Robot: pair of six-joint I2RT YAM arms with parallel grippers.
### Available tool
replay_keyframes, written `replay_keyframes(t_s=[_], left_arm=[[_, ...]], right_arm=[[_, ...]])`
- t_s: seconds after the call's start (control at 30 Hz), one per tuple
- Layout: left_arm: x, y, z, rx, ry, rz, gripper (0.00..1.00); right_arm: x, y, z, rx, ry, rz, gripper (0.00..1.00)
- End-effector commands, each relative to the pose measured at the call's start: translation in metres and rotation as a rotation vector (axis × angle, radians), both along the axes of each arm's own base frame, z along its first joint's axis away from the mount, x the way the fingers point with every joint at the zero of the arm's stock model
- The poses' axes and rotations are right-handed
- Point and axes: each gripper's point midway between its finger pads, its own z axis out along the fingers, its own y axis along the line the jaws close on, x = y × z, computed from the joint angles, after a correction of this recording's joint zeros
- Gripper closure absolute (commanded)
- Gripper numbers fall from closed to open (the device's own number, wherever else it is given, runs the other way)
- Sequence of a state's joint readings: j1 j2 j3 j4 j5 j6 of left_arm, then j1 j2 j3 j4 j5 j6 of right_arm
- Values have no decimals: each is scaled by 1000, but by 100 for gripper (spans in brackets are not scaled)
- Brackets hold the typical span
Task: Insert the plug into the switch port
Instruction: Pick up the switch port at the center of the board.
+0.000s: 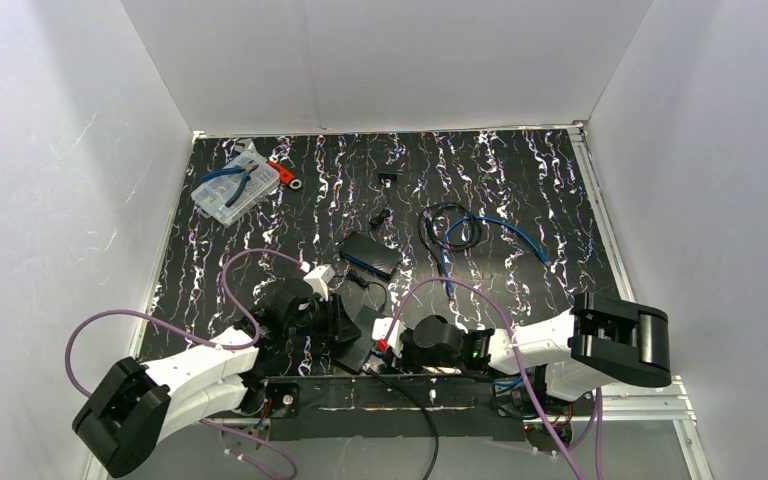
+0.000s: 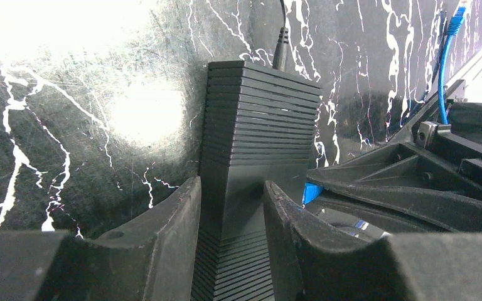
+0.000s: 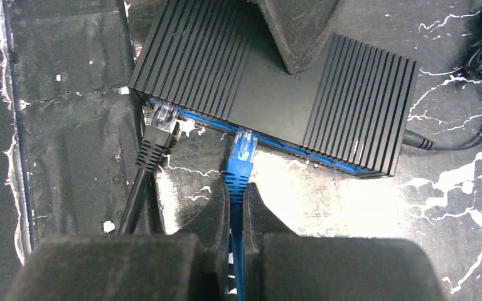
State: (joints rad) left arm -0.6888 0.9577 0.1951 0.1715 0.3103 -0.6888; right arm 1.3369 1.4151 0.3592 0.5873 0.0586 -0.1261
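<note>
my left pincer [image 2: 229,195] is clamped on the switch [image 2: 257,119], one finger on each side of its ribbed black case. from the right wrist view one of those fingers [image 3: 295,31] shows as a dark wedge lying over the top of the case. the switch [image 3: 270,94] rests on the marbled black tabletop [image 3: 351,207] close to the near edge, between my two arms, with its blue port face turned right toward my other arm.

my right pincer [image 3: 235,198] is closed tight on the blue cable [image 3: 237,251] just behind the blue plug [image 3: 243,147], with the cable running back between the fingers. the plug points left at the port face and its clear tip meets the blue strip about midway along the row. most of the plug body is outside, and i cannot tell from this angle whether the tip has actually entered a port.

at the near end of the row a black plug [image 3: 160,122] on a black cable [image 3: 135,200] sits at the face too. a power cord [image 3: 458,144] leaves the far end of the case.

farther out on the tabletop lie a loose coil of blue cable [image 1: 480,228], what looks like a second black box [image 1: 370,255], and, at the far left, a clear parts box [image 1: 230,190].
</note>
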Motion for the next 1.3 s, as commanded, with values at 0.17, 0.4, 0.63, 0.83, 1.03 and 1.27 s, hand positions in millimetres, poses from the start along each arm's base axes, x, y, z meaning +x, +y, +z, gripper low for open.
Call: replay_keyframes(t_s=[0.17,0.4,0.63,0.83,1.03,1.27], left_arm=[[-58,-5,-6,-69,202,-155,70],[-58,-6,-6,-87,205,-138,73],[-59,-5,-8,-96,216,-122,76],[-54,-4,0,-79,186,-120,70],[-43,2,7,-21,149,-81,56],[-23,13,20,59,77,8,36]], right_arm=[[56,62,127,417,-187,-143,99],[51,77,137,453,-177,-55,99],[52,85,151,483,-189,-27,99],[49,74,137,423,-177,-17,99],[32,52,113,326,-131,36,99],[17,14,89,235,-81,44,99]])
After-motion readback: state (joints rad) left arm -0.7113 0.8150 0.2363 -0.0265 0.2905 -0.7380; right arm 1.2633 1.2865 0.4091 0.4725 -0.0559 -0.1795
